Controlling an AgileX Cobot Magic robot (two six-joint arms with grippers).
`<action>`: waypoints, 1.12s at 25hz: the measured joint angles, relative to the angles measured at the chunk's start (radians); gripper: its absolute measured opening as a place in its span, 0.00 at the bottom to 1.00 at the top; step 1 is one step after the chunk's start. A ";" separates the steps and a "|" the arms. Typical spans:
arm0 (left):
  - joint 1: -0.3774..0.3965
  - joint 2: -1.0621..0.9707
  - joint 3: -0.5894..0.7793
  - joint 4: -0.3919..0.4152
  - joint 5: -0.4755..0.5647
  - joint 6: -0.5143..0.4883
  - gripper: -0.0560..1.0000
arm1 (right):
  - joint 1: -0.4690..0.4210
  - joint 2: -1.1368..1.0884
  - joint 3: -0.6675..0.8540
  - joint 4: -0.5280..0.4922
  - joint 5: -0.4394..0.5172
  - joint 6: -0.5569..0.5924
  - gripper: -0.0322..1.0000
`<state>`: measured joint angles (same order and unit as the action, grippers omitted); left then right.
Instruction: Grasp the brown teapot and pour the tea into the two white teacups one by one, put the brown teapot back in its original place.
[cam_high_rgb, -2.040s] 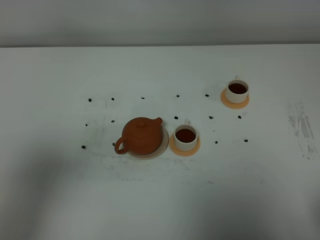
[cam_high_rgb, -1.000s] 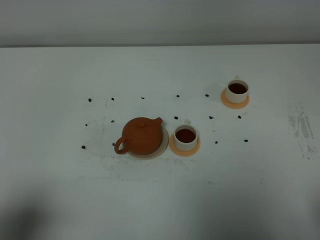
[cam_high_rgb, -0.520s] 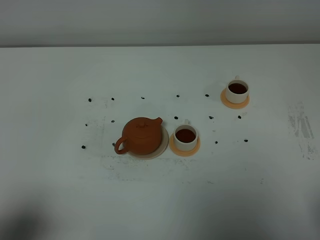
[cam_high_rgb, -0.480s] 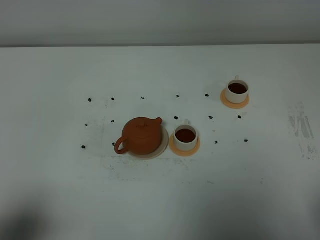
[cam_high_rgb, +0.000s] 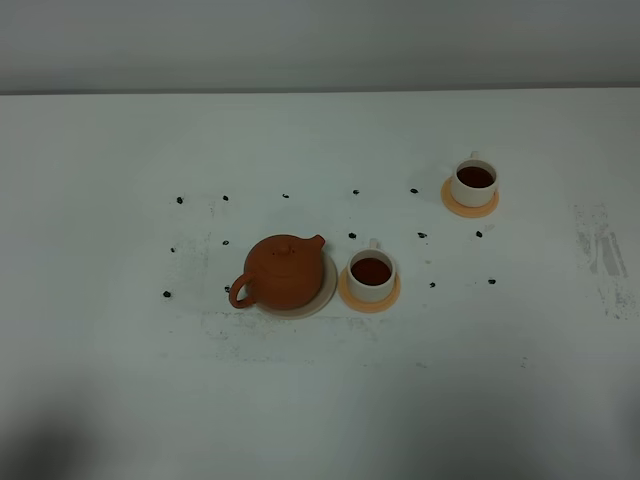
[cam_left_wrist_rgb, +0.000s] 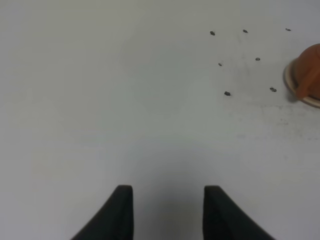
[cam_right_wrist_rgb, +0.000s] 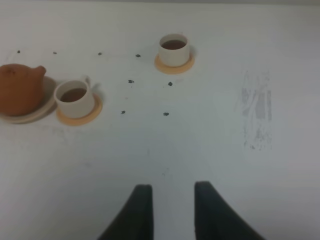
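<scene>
On the white table (cam_high_rgb: 120, 330), the brown teapot (cam_high_rgb: 282, 272) sits upright on its pale beige disc (cam_high_rgb: 322, 292), spout toward the nearer white teacup (cam_high_rgb: 372, 273) (cam_high_rgb: 369, 296) just beside it on an orange coaster. The farther teacup (cam_high_rgb: 473, 182) stands well apart on its own coaster (cam_high_rgb: 470, 204); both hold dark tea. The left gripper (cam_left_wrist_rgb: 168, 212) and right gripper (cam_right_wrist_rgb: 172, 210) hover with fingers parted, holding nothing, apart from the tea set

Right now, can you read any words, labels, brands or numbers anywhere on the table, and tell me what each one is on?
None can be read.
Teapot: a faint dark mark on its lid, too small and blurred to read.
Near cup and far cup: plain, no text shows.
Table: only dark specks and grey smudges, no letters or numbers.
</scene>
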<state>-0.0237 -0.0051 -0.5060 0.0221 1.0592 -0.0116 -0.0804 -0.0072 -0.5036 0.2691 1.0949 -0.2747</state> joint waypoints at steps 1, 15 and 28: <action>0.002 0.000 0.000 0.000 0.000 0.000 0.40 | 0.000 0.000 0.000 0.000 0.000 0.000 0.25; 0.006 0.000 0.000 0.000 0.000 0.000 0.40 | 0.000 0.000 0.000 0.000 0.000 0.000 0.25; 0.006 0.000 0.000 0.000 0.001 0.000 0.40 | 0.000 0.000 0.000 0.000 0.000 0.000 0.25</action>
<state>-0.0172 -0.0051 -0.5060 0.0221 1.0600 -0.0116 -0.0804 -0.0072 -0.5036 0.2691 1.0949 -0.2747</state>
